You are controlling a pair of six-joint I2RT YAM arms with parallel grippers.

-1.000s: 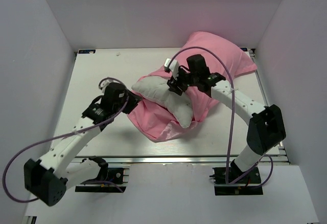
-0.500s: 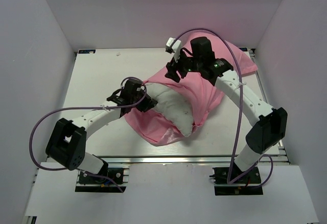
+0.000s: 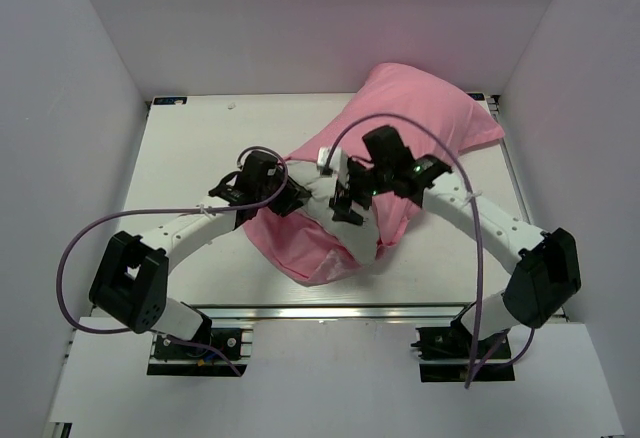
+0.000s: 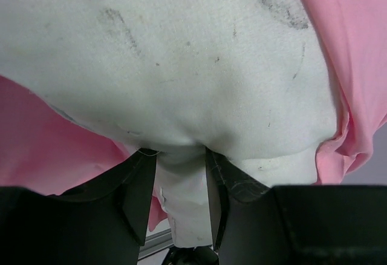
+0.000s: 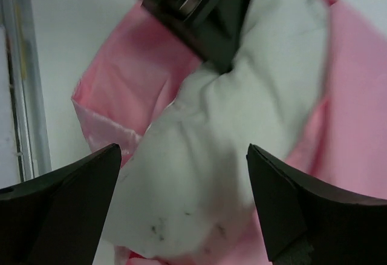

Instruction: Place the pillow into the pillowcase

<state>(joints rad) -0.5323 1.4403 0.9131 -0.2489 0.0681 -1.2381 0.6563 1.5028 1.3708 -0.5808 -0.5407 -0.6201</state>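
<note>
Bunched shiny pink satin pillowcase [image 3: 430, 123] rings plump white speckled pillow [image 4: 181, 65]
Left gripper [image 4: 179, 156] pinches a pillow fold; right gripper [image 5: 181, 150] gapes above.

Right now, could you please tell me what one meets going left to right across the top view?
In order: left arm's elbow, left gripper, right gripper, right arm's elbow; pillow and pillowcase overlap both grippers.
</note>
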